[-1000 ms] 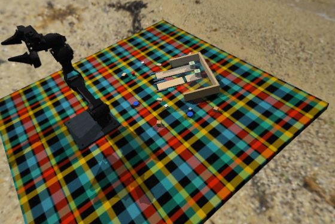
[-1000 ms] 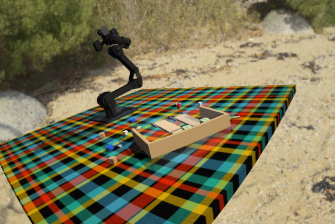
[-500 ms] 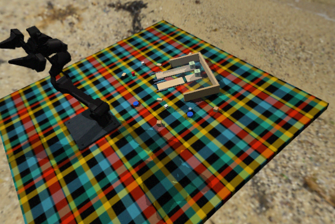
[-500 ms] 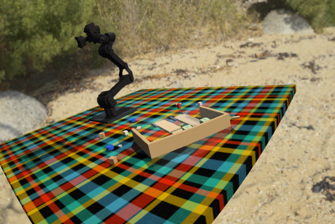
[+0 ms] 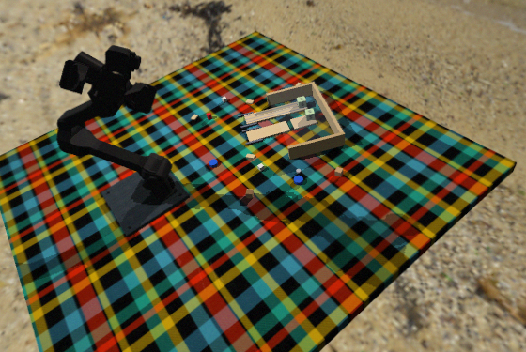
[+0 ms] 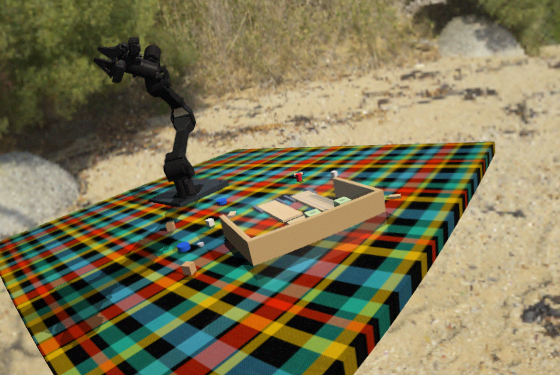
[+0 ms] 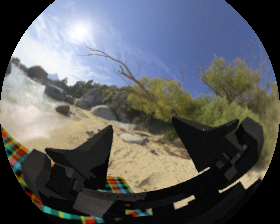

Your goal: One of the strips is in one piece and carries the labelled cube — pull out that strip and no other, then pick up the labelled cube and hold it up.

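Observation:
A long pale strip (image 5: 272, 113) (image 6: 313, 200) shows no visible break and runs to a pale-green cube (image 5: 301, 101) (image 6: 342, 200) at the walled end. Beside it, a wider pale strip (image 5: 268, 132) (image 6: 281, 210) stops at a gap. A separate pale piece (image 5: 302, 122) lies beyond the gap, with another pale-green cube (image 5: 309, 114) (image 6: 312, 212) at it. The cubes' markings are too small to read. My gripper (image 6: 97, 54) (image 7: 143, 123) is open and empty, raised high above the base and far from the strips, facing away from them.
A three-sided wooden wall (image 5: 329, 112) (image 6: 310, 233) surrounds the cube ends; its open side faces the arm. Blue discs (image 5: 213, 162) (image 5: 299, 179) (image 6: 183, 247), brown blocks (image 5: 338, 172) (image 6: 188, 268), a red object (image 5: 209, 116) (image 6: 299, 177) and small pale blocks lie around it on the plaid cloth.

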Controlling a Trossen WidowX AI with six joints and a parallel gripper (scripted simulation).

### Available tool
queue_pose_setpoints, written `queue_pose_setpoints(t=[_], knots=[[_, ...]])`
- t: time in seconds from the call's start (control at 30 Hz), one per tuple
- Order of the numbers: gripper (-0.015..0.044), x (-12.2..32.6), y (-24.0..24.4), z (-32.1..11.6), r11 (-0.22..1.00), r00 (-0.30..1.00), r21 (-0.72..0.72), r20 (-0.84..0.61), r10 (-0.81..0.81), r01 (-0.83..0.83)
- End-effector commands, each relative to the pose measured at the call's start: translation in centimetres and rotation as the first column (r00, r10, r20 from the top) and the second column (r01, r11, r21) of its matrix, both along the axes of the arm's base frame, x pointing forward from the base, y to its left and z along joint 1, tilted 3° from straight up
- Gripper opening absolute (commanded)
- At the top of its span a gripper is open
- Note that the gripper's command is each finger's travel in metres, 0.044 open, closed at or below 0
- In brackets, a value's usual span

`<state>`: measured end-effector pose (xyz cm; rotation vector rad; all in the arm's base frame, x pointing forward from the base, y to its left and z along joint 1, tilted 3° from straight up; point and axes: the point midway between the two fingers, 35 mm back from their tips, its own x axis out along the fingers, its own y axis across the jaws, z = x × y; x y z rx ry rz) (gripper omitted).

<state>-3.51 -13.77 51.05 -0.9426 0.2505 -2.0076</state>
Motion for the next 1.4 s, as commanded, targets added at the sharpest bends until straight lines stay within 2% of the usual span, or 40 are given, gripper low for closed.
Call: queue_pose_setpoints(t=[0.0, 0.2, 0.47, 0.73, 0.93, 1.03, 1.37], knots=[[0.04, 6.6, -3.9, -2.3, 0.951, 0.954, 0.089, -0.016, 0.299, -0.296], [0.04, 15.1, -5.8, -6.3, 0.762, 0.788, 0.231, 0.039, 0.614, -0.605], [0.04, 25.4, -3.7, -13.7, 0.347, 0.474, 0.43, 0.236, 0.848, -0.834], [0.04, 32.3, 2.8, -22.4, -0.134, 0.231, 0.572, 0.519, 0.823, -0.809], [0.04, 34.2, 9.5, -29.1, -0.448, 0.205, 0.613, 0.71, 0.674, -0.651], [0.04, 34.2, 10.8, -30.3, -0.495, 0.217, 0.614, 0.735, 0.642, -0.615], [0.04, 34.2, 10.8, -30.3, -0.495, 0.217, 0.614, 0.735, 0.642, -0.615]])
